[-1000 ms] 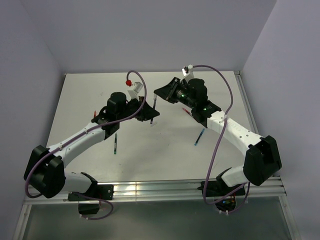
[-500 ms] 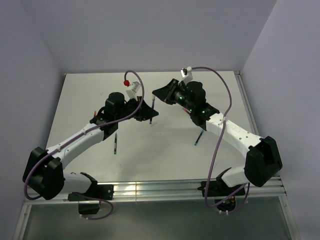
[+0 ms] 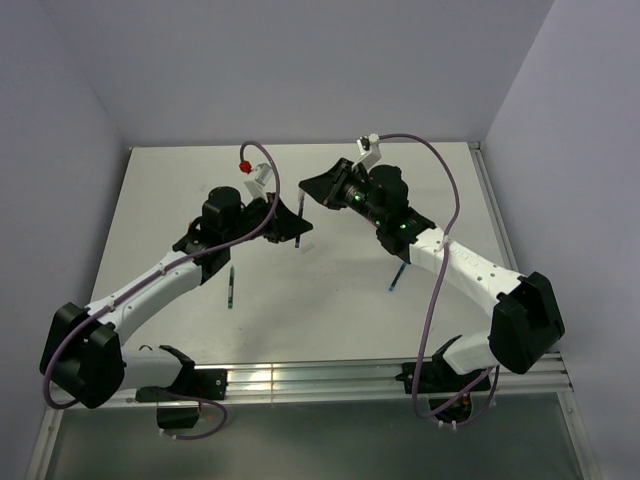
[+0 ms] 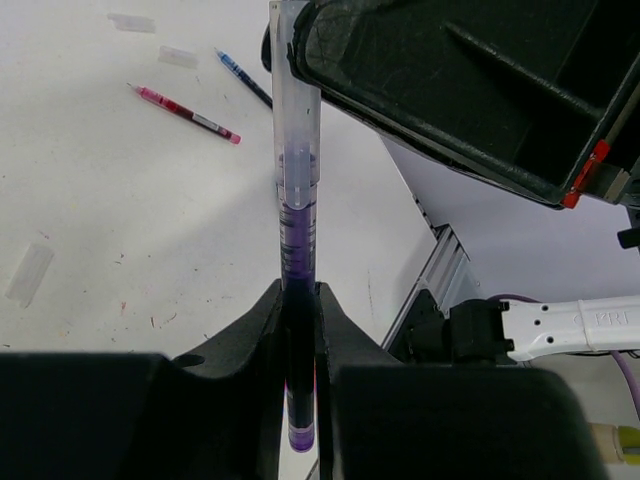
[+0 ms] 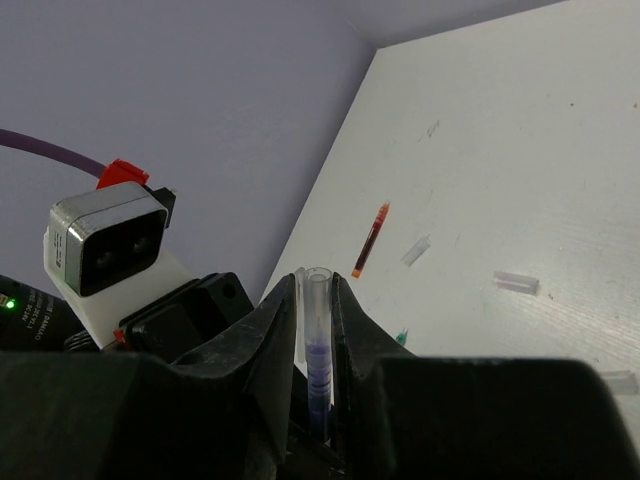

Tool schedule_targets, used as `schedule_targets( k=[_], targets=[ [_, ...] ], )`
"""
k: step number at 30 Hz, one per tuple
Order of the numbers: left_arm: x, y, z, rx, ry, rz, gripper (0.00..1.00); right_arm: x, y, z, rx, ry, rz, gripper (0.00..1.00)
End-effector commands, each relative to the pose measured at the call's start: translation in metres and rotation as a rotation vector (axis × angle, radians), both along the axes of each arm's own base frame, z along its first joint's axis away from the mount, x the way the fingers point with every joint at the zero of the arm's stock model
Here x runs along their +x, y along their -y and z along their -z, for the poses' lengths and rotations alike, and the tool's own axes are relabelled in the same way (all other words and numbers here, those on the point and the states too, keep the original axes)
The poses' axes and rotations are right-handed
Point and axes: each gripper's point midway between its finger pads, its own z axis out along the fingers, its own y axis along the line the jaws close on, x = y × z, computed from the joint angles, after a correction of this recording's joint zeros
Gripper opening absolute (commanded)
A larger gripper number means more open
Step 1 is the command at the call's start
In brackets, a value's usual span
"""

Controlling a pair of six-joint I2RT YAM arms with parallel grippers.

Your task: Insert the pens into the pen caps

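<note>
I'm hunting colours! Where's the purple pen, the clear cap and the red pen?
purple pen (image 4: 298, 250): left wrist view, middle of barrel.
clear cap (image 4: 296, 100): left wrist view, tube's side.
red pen (image 4: 185, 113): left wrist view, middle of barrel.

The left gripper (image 4: 298, 300) and the right gripper (image 5: 315, 298) meet above the middle of the table (image 3: 300, 320), bridged by the purple pen (image 4: 297, 250) and the clear cap (image 4: 297, 90) that they clamp, so nothing passes between them. The near centre between the arms is open, with a green-tipped pen (image 3: 231, 288) and a blue pen (image 3: 397, 277) at its sides. A purple cable (image 3: 466, 197) arches over the right wrist. Walls (image 3: 60, 150) close three sides
</note>
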Motion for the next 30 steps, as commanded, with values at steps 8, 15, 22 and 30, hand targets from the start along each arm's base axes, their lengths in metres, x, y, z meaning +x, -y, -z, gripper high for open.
schedule_targets(
  k=[8,15,22,30],
  targets=[
    [0.014,-0.017,-0.047,-0.078,0.169,-0.086,0.0,-0.043,-0.03,-0.001,-0.015,0.017,-0.189,0.0],
    [0.011,-0.02,-0.052,-0.09,0.203,-0.09,0.0,-0.064,-0.037,0.007,-0.054,0.053,-0.236,0.0],
    [0.012,-0.027,-0.053,-0.072,0.233,-0.123,0.0,-0.076,-0.039,0.014,-0.053,0.039,-0.283,0.0],
    [0.01,-0.031,-0.061,-0.08,0.258,-0.14,0.0,-0.086,-0.042,0.021,-0.065,0.045,-0.308,0.0]
  ],
)
